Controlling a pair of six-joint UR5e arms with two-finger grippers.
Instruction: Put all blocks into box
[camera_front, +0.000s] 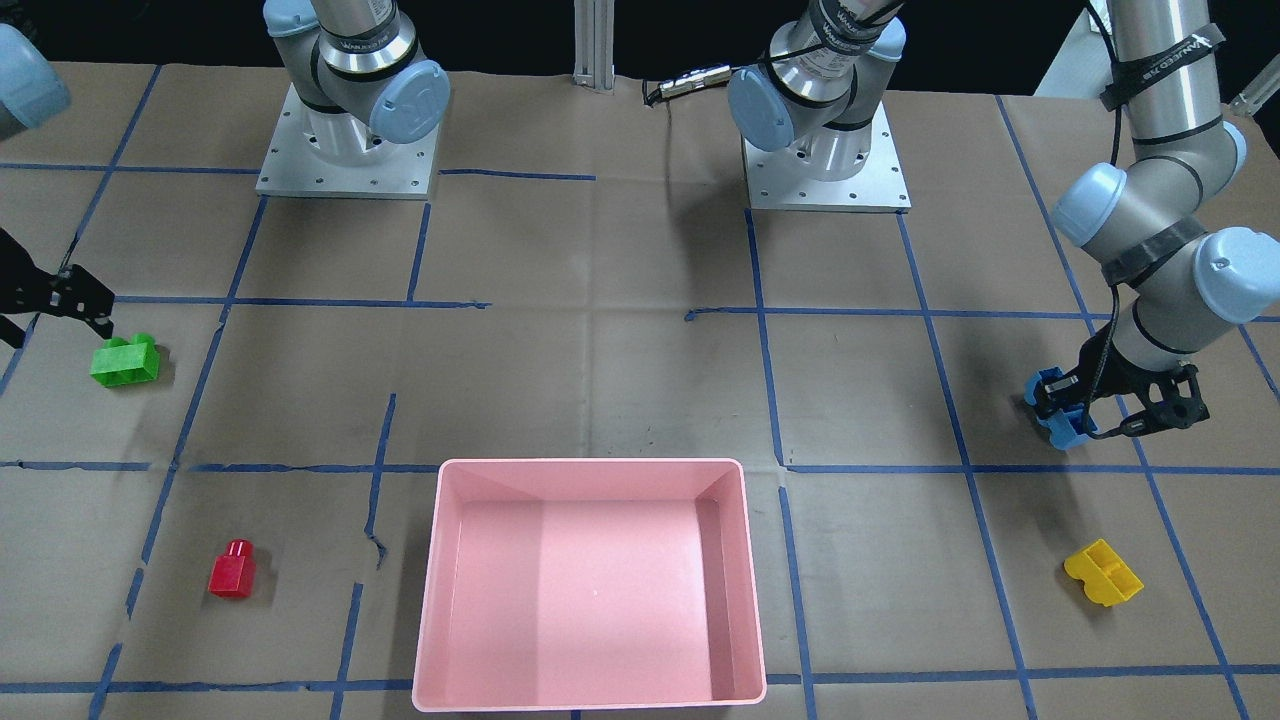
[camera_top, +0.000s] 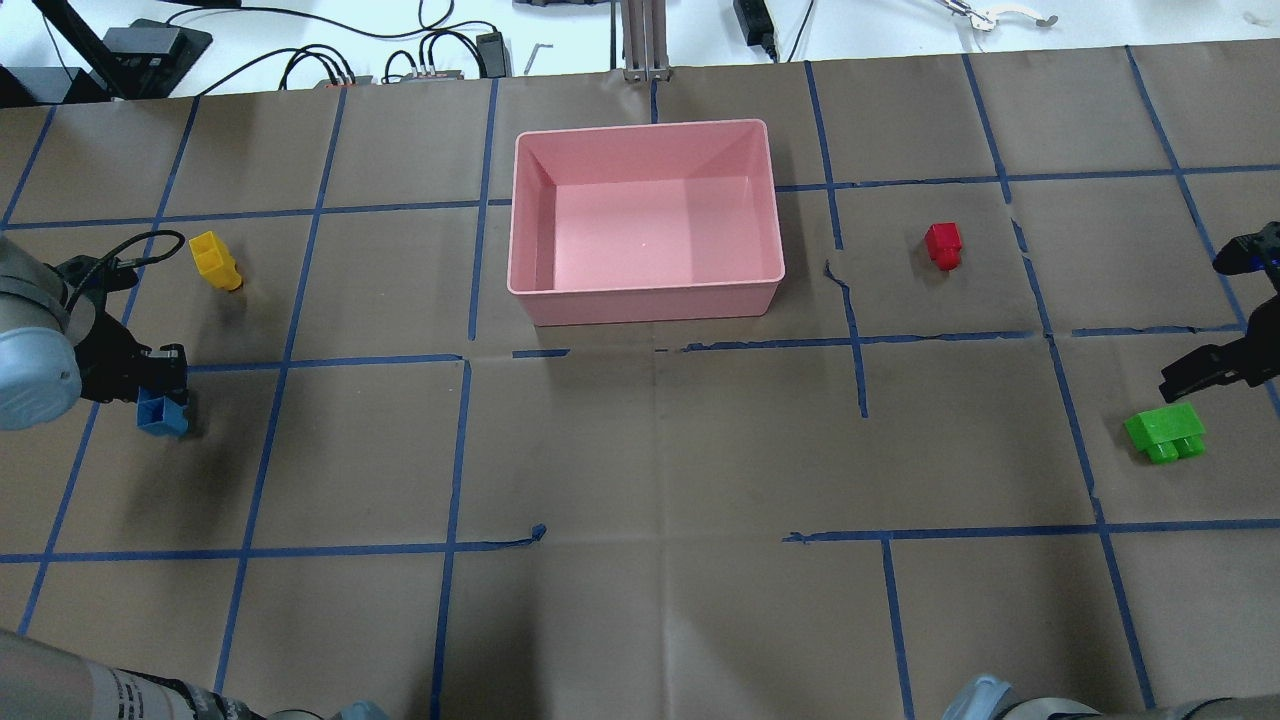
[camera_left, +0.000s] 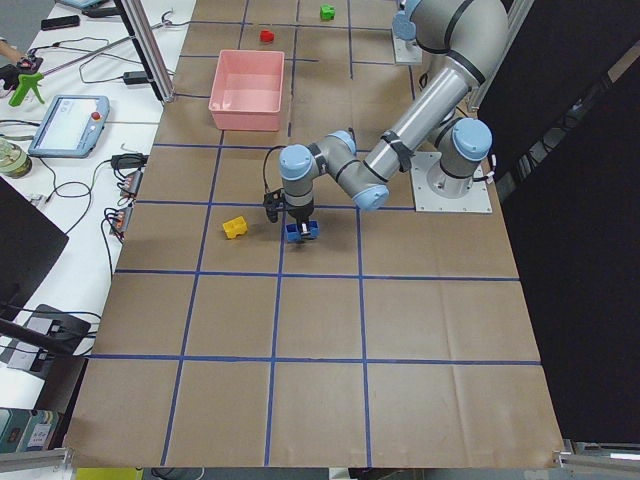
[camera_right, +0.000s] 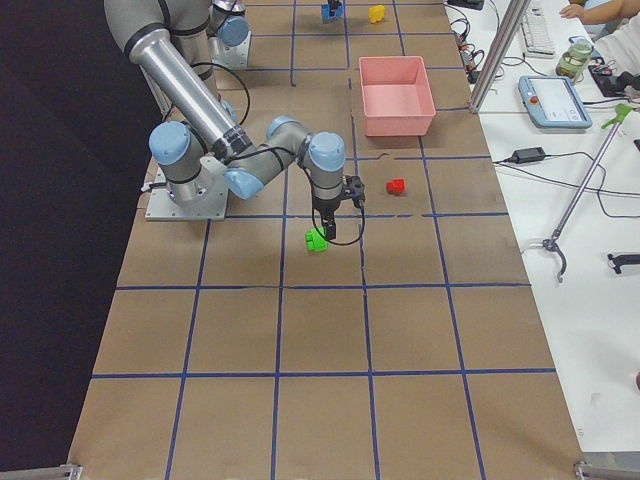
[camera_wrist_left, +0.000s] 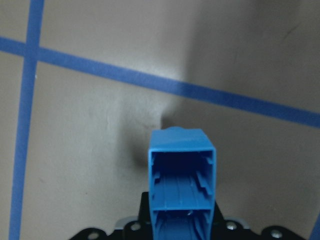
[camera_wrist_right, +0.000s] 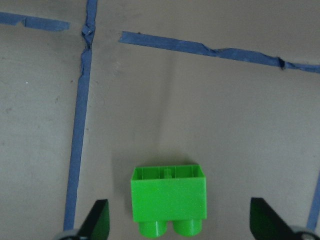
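Observation:
My left gripper (camera_top: 158, 388) is shut on the long blue block (camera_top: 163, 414), held upright just at the table on the left side; the left wrist view shows its hollow underside (camera_wrist_left: 182, 187). The yellow block (camera_top: 214, 258) lies just beyond it. My right gripper (camera_top: 1215, 368) is open, hovering over the green block (camera_top: 1165, 433); in the right wrist view the green block (camera_wrist_right: 169, 199) lies between the spread fingers (camera_wrist_right: 98, 219). The red block (camera_top: 943, 245) lies right of the pink box (camera_top: 645, 298), which stands empty at the far middle.
Blue tape lines grid the brown paper table cover. Both arm bases (camera_front: 345, 150) stand at the robot's edge. Cables and a metal post (camera_top: 640, 40) lie beyond the far edge behind the box.

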